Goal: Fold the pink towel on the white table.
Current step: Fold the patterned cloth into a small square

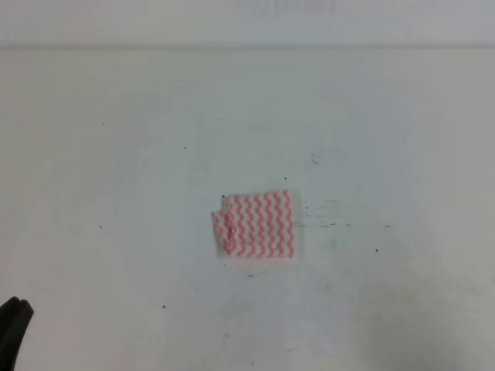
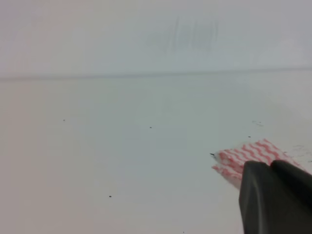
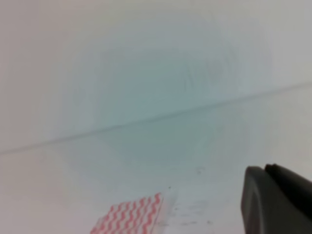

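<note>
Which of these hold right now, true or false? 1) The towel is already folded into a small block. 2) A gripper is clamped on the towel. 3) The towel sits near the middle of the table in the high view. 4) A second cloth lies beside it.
1) True: the pink towel lies as a compact rectangle, its left edge a little rumpled.
2) False: in the high view nothing touches it; the left gripper is only a dark tip at the bottom-left corner, well away.
3) True: it rests near the centre of the white table.
4) False: the towel is the only cloth in view.
</note>
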`<state>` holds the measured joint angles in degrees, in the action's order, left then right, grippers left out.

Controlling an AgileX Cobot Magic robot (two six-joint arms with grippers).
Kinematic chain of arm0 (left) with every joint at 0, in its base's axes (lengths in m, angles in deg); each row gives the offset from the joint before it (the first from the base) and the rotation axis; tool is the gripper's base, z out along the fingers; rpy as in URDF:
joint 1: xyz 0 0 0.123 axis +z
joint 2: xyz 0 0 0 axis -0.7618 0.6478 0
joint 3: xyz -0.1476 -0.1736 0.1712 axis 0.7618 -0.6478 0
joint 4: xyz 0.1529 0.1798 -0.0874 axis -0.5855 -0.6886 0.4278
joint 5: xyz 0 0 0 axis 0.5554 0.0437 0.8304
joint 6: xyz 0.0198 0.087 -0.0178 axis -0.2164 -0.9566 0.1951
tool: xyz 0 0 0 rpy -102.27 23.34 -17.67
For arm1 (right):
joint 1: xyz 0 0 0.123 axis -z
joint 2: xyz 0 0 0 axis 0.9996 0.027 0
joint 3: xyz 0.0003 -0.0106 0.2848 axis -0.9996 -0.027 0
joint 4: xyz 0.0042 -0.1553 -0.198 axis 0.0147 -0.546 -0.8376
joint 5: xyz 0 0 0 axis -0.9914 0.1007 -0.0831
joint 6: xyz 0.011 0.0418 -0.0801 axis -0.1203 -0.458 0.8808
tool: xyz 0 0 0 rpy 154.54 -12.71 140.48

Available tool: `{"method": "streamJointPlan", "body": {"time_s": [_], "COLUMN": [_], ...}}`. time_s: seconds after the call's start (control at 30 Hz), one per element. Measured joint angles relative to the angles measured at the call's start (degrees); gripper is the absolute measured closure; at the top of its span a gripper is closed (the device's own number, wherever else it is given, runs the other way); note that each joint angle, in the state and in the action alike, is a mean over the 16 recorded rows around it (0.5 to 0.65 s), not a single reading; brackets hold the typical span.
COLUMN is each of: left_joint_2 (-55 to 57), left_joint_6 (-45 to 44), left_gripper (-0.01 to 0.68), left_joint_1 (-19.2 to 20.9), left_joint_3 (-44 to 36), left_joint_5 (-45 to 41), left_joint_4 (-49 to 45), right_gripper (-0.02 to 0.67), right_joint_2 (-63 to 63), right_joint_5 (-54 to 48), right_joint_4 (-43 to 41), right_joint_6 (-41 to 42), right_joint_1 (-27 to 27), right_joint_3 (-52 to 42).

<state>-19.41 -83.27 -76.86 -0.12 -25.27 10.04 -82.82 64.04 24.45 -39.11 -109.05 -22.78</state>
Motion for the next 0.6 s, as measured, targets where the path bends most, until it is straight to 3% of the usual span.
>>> {"method": "streamJointPlan", "body": {"time_s": [0.23, 0.6], "left_joint_2": [0.09, -0.08], "left_joint_6": [0.02, 0.03], "left_gripper": [0.677, 0.677], "left_joint_1": [0.01, -0.01], "left_joint_3": [-0.06, -0.13], "left_joint_5": [0.14, 0.34], "left_joint_4": [-0.04, -0.07], "right_gripper": [0.667, 0.667], "right_joint_2": [-0.32, -2.1], "right_joint_5": [-1.02, -9.19], "right_joint_4": [-1.73, -2.76], "right_joint_6": [5.77, 11.31], "right_joint_1": [2.2, 12.12], "right_joint_3": [-0.08, 0.0]}}
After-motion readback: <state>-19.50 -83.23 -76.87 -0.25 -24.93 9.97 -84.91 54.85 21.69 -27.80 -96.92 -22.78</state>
